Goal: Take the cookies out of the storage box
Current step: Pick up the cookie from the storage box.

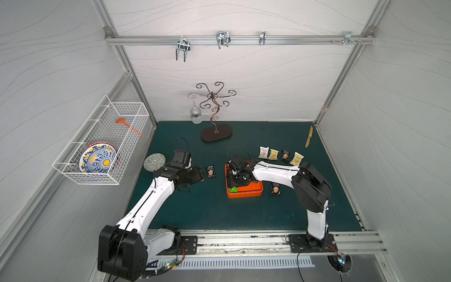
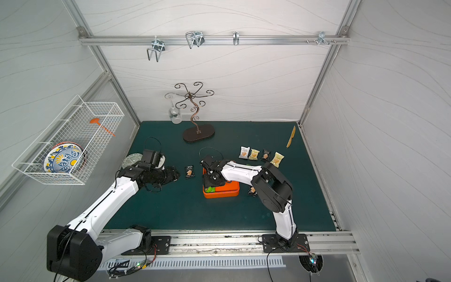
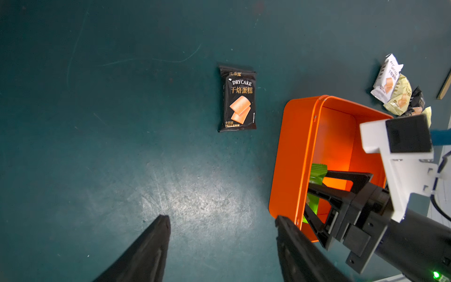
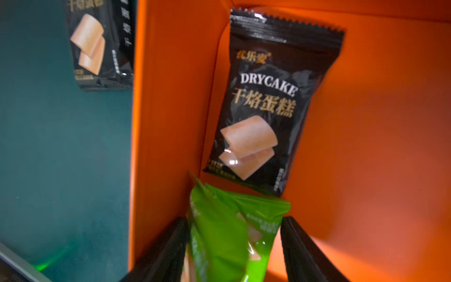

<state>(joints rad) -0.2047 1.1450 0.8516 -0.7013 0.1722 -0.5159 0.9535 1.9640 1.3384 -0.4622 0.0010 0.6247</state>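
Cookies (image 3: 238, 97): small foil packets, most already out on the green mat (image 3: 73, 122) and two left in the storage box (image 1: 244, 194).

- **Right of the box, level with its near wall:** one black packet (image 1: 275, 189) lies flat on the mat.
- **Near left corner of the box:** a green packet (image 4: 227, 232) stands tilted on edge. The right gripper (image 4: 234, 219) has a finger on each flank at a middling spread. I cannot tell whether the fingers press it or only bracket it.
- **Farther in, along the same wall:** a black DRYCAKE packet (image 4: 263, 109) lies flat, face up.
- **Left of the box:** another black packet (image 1: 210, 171) rests on the mat. Next to it, the left gripper (image 3: 222, 217) hangs over bare mat, fingers wide apart and empty.
- **Beyond the box's far right corner:** a row of four packets (image 1: 273, 154), white, pale yellow and black, lies clear of the box.

Handling, as I judge it:

- The packets are very light, puffed with air, and wrapped in glossy foil that slips and crumples. The biscuit inside is probably brittle.
- I would pinch across the narrow width, or on a crimped end seal, using only a mild squeeze.
- I would lift straight up, because the box looks light enough to shift if a finger catches its wall.
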